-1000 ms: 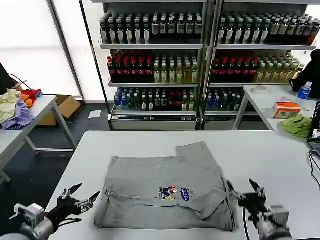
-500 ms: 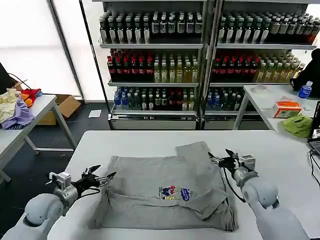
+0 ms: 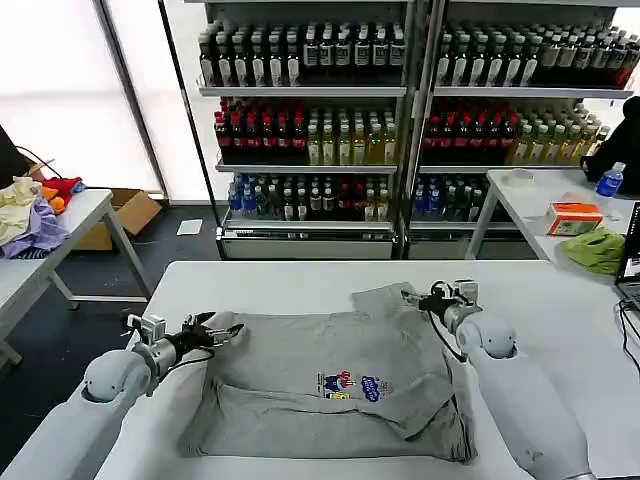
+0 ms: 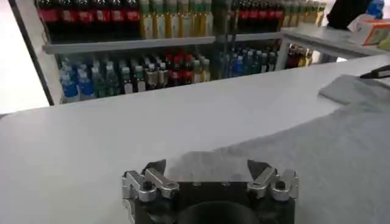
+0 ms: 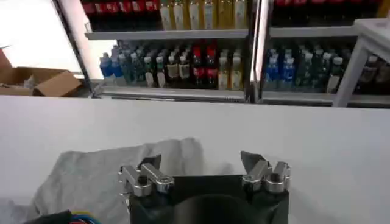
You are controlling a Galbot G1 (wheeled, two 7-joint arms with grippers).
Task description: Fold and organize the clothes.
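One grey polo shirt (image 3: 335, 385), chest print visible from the head camera. Left gripper (image 3: 222, 331) and right gripper (image 3: 418, 298): both released, at the shirt's far corners.

The grey polo shirt (image 3: 330, 385) lies flat, chest print up, on the white counter (image 3: 300, 285), partly folded into a roughly rectangular shape. A small multicoloured cartoon print (image 3: 348, 386) sits near the middle of the front panel, and a folded layer lies diagonally across the robot's-right half, ending in a point near the near edge. One short sleeve (image 3: 385, 302) projects from the far right corner toward the shelving; the far left corner lies flat at the counter's left side.
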